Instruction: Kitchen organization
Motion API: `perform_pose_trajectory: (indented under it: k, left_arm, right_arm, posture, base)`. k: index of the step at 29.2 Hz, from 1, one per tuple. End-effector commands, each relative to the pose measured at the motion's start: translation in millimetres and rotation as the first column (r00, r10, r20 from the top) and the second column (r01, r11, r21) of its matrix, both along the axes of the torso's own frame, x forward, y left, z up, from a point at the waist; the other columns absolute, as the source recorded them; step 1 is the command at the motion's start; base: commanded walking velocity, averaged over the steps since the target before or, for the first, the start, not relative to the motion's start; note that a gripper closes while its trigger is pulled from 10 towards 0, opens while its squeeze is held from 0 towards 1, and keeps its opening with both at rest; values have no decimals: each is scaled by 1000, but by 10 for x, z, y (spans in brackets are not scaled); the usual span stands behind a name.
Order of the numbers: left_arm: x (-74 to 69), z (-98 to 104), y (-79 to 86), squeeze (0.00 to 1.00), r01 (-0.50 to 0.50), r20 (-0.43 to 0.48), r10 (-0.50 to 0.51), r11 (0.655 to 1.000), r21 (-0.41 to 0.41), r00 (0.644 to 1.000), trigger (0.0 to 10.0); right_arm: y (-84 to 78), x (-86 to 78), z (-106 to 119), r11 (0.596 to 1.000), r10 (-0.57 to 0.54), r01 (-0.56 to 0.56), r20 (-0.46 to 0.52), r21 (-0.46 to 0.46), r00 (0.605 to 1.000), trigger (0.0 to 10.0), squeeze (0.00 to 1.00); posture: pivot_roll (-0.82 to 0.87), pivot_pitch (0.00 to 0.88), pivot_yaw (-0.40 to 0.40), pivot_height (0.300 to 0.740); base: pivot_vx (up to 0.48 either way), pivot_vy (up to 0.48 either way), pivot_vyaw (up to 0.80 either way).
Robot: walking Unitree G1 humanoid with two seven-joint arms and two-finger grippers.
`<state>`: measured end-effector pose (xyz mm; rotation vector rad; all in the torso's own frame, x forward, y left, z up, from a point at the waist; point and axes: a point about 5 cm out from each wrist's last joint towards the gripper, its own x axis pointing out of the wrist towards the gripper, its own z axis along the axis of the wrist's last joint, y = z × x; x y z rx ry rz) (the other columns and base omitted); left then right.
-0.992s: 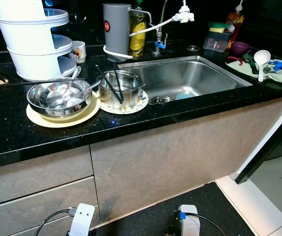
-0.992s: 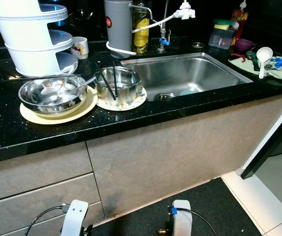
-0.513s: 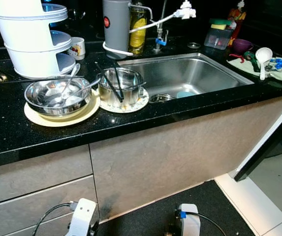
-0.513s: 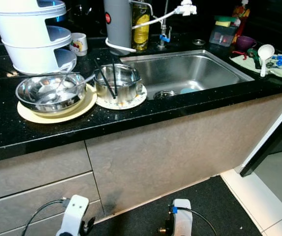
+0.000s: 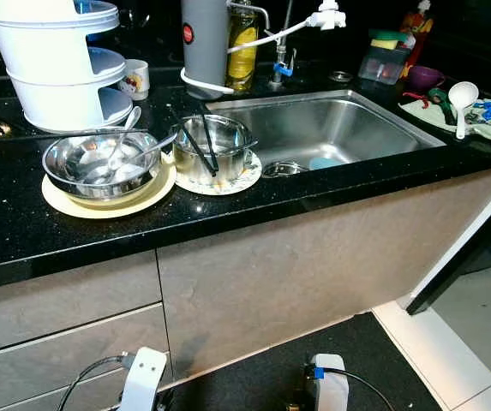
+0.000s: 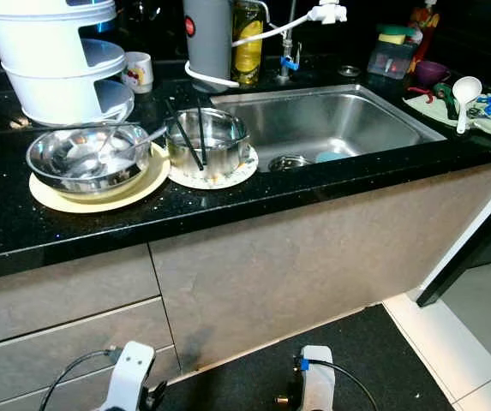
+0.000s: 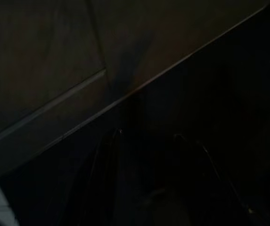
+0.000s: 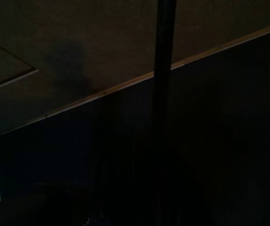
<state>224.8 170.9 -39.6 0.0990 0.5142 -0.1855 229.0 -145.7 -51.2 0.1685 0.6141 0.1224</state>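
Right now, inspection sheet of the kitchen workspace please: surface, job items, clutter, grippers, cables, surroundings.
Surface: black speckled stone countertop with inset stainless steel sink.
Job's things: wide steel bowl holding spoons, on a round cream plate; small steel pot with black chopsticks, on a patterned plate.
Clutter: white tiered rack, grey cylindrical canister, yellow bottle, white ladle on a cloth.
Grippers: both arms hang low by the cabinet; fingers too dark to judge.
Cables: white hose to the tap.
Surroundings: grey cabinet fronts, dark floor mat.

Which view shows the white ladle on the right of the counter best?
The left eye view: the white ladle lies bowl-up on a green cloth, further in from the frame edge. The right eye view gives the same, nearer the edge. Both wrist views are dark, facing cabinet and floor.
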Motion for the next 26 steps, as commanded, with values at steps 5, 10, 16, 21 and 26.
perform_pose_trajectory:
  k: [5, 10, 16, 21, 26]
  left_arm:
    - [-37, -61, 30, 0, -75, -60, 73, 997, -29, 996, 10000]
    - [-70, -86, 7, 0, -46, -62, 45, 999, -7, 997, 10000]
    - [-48, -121, 4, 0, -50, -90, 53, 998, 38, 995, 10000]
    - [-23, -109, -8, 0, -37, -87, 40, 999, 40, 995, 10000]
    - [7, -96, -28, 0, -47, -82, 49, 999, 24, 995, 10000]
  right_arm:
    - [-53, -131, -99, 1000, -21, 21, -67, 2, 998, 10000, 0]
    - [-62, -150, -109, 1000, -19, 19, -70, -4, 997, 10000, 0]
    - [-65, -128, -99, 1000, -29, 28, -69, -3, 997, 10000, 0]
    - [-60, -119, -97, 1000, -25, 25, -72, -2, 997, 10000, 0]
    - [-51, -113, -96, 1000, -27, 28, -74, 8, 997, 10000, 0]
  posture:
    - [-18, 182, -75, 740]
    - [-24, 180, -73, 740]
    - [-15, 174, -63, 740]
    - [-12, 171, -65, 740]
    - [-6, 160, -62, 740]
  base:
    - [0, 0, 0]
    - [0, 0, 0]
    - [0, 0, 0]
    - [0, 0, 0]
    - [0, 0, 0]
